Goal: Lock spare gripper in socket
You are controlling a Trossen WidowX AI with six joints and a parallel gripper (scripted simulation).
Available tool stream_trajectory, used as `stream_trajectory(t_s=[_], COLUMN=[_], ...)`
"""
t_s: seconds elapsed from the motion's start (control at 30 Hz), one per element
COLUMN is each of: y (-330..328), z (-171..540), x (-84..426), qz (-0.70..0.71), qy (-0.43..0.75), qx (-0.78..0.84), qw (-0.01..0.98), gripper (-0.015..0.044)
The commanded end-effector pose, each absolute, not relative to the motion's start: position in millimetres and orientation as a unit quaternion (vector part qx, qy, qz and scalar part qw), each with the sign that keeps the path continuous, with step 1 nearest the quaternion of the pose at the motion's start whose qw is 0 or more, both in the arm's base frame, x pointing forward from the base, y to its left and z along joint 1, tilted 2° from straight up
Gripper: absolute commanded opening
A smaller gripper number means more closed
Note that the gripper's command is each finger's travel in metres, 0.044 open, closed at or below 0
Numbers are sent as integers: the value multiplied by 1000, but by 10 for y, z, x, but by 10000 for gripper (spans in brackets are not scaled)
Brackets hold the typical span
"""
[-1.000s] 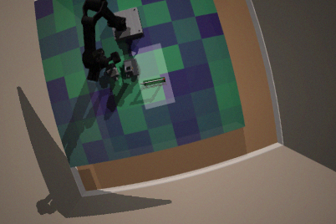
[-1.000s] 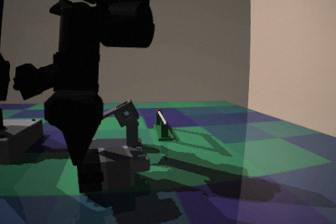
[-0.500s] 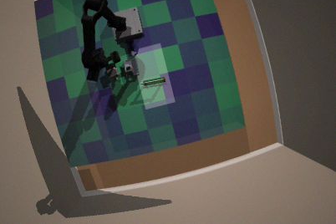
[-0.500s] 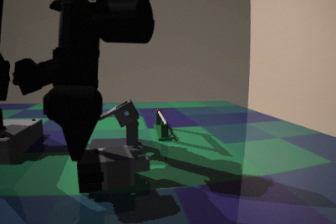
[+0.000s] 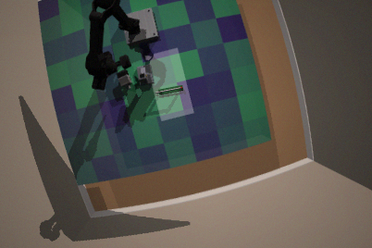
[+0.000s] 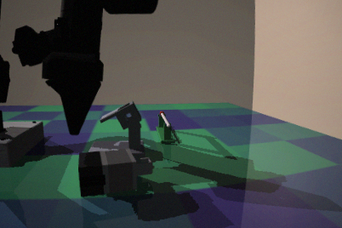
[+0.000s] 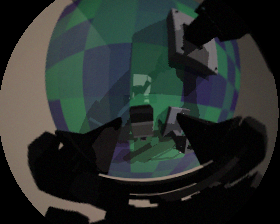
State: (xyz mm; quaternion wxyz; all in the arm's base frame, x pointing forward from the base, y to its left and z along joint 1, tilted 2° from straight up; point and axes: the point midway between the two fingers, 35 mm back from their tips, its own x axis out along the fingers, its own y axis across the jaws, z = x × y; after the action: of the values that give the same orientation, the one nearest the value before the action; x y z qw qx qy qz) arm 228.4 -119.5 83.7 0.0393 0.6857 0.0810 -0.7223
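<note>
My gripper (image 6: pixel 75 131) (image 7: pixel 150 117) is open and empty, pointing down above the spare gripper; the arm hides its fingertips in the top view. The spare gripper (image 5: pixel 124 79) (image 6: pixel 116 172) (image 7: pixel 142 121), a blocky black-and-grey body, lies on the mat. Beside it the mount (image 5: pixel 144 75) (image 6: pixel 130 117) (image 7: pixel 174 120) stands on a post with a tilted head; a small pale hole shows in its side in the exterior view. The lock pin (image 5: pixel 172 89) (image 6: pixel 165 119), a pale rod with a red end, lies along a green holder (image 6: pixel 162 134). No pin is visible through the mount's head.
The arm's grey base plate (image 5: pixel 149 24) (image 6: pixel 21 141) (image 7: pixel 176 47) stands behind the mount. A pale rectangle (image 5: pixel 178 112) lies under the pin holder on the checkered mat (image 5: pixel 250 103). Low walls edge the brown table (image 5: pixel 289 135).
</note>
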Motion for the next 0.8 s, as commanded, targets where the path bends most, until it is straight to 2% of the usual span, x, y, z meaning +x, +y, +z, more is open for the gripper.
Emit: stream_trajectory(t_s=[0.0,0.13,0.47,0.77], y=[-1203,-1203,-1201,-1206], z=[1043,954,988,1055], x=[2288,2314,2438,2544], qz=[-718,-702,-510,-260], qy=[79,127,403,529], qx=[690,695,633,428], qw=[43,88,420,685], gripper=[440,440,440,440])
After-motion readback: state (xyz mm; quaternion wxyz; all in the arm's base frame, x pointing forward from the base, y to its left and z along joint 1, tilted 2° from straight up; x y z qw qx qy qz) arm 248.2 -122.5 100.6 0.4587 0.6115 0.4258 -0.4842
